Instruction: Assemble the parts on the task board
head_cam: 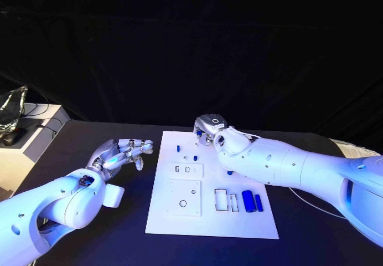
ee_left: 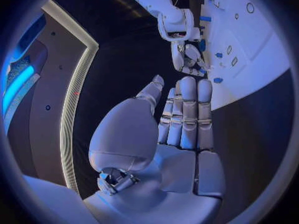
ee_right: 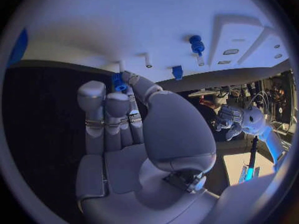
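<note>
The white task board (head_cam: pixel 209 219) lies in the middle of the black table. My right hand (head_cam: pixel 211 129) hangs over the board's far edge and pinches a small blue part (ee_right: pixel 118 82) between thumb and a finger. In the right wrist view a blue peg (ee_right: pixel 197 45) stands in the board and another blue piece (ee_right: pixel 177 72) sits near the edge. Two blue cylinders (head_cam: pixel 252 201) lie beside empty slots at the board's near right. Small blue parts (head_cam: pixel 176 148) stand near the far left. My left hand (head_cam: pixel 124 153) hovers beside the board's left edge, fingers straight, holding nothing.
A white stand (head_cam: pixel 36 136) with a dark object on it and a crumpled clear item (head_cam: pixel 13 105) sits at the table's far left. A thin cable (head_cam: pixel 315 204) runs over the table right of the board.
</note>
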